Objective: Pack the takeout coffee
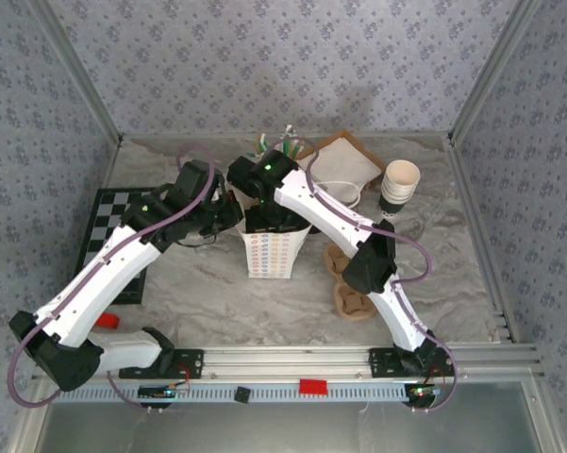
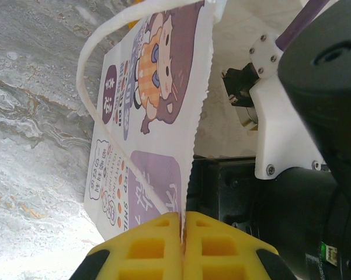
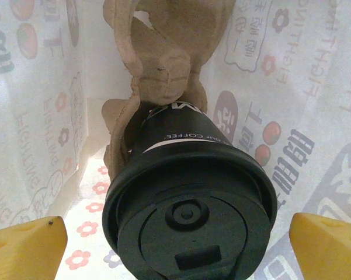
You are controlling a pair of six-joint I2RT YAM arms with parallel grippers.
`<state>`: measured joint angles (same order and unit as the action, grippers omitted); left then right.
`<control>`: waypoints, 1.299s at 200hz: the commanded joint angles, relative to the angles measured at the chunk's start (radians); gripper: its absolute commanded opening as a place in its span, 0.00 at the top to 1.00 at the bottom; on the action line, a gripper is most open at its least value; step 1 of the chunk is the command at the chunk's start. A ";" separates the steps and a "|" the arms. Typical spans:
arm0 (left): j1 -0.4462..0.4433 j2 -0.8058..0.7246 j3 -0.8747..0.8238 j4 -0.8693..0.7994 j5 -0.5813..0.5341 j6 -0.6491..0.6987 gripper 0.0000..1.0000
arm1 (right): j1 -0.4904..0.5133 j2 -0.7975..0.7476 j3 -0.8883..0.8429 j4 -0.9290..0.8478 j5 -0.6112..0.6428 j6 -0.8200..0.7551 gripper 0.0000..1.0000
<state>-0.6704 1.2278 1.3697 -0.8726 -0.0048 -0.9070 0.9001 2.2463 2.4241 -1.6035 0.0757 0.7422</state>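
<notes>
Cup [image 3: 190, 216]: one, black, lidded, seated in a pulp carrier [image 3: 163, 64] down inside the bag [image 1: 269, 253], which stands mid-table. Handling, by my estimate: if filled, heavy for its size and apt to spill when tipped. The lid looks glossy and probably slippery, and the wall should be stiff enough for a light squeeze just below the lid rim, where I would take it. Carrier: one around the cup, soft and crushable, poor to pinch. Bag: one, thin printed paper, light and floppy, easily torn, best held at the mouth edge or the cord handle [image 2: 105, 35]. My right gripper [image 3: 176, 240]: inside the bag, fingers [image 3: 23, 245] spread wide at 3 and 9 o'clock of the cup, touching nothing. My left gripper [image 2: 183, 245]: pads pinched on the bag's top edge. Also on the table: one stack [image 1: 399, 184] of paper cups at 2 o'clock of the bag, count unclear; one spare two-cup carrier at 4 o'clock; one checkered board [image 1: 102, 215] at 9 o'clock.
</notes>
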 commanded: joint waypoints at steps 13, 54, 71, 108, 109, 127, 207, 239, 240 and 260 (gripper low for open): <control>-0.013 0.038 -0.044 -0.079 -0.007 -0.006 1.00 | 0.025 -0.094 0.034 -0.002 -0.030 0.010 0.00; -0.013 0.038 -0.045 -0.074 -0.006 -0.006 1.00 | 0.022 -0.108 0.033 0.002 -0.033 0.011 0.00; -0.013 0.037 -0.046 -0.074 -0.004 -0.007 1.00 | 0.022 -0.112 0.037 0.008 -0.037 0.012 0.00; -0.012 0.036 -0.044 -0.073 -0.005 -0.008 1.00 | 0.022 -0.111 0.053 -0.005 -0.023 0.011 0.03; -0.012 0.037 -0.044 -0.072 -0.004 -0.008 1.00 | 0.022 -0.111 0.054 -0.005 -0.023 0.010 0.03; -0.014 0.042 -0.043 -0.071 0.000 -0.007 1.00 | 0.025 -0.113 0.057 -0.004 -0.026 0.012 0.04; -0.023 0.055 -0.029 -0.095 -0.016 -0.002 1.00 | 0.025 -0.123 0.074 -0.010 -0.049 0.025 0.10; -0.033 0.065 -0.013 -0.103 -0.029 -0.001 1.00 | 0.020 -0.132 0.078 -0.025 -0.053 0.041 0.08; -0.033 0.065 -0.013 -0.104 -0.030 0.000 1.00 | 0.019 -0.132 0.079 -0.026 -0.053 0.042 0.08; -0.034 0.077 -0.001 -0.119 -0.036 0.002 1.00 | 0.016 -0.146 0.073 -0.024 -0.066 0.064 0.06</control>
<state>-0.6899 1.2434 1.3865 -0.8734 -0.0425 -0.9096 0.8978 2.2326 2.4264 -1.6043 0.0937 0.7715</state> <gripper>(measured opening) 0.050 0.935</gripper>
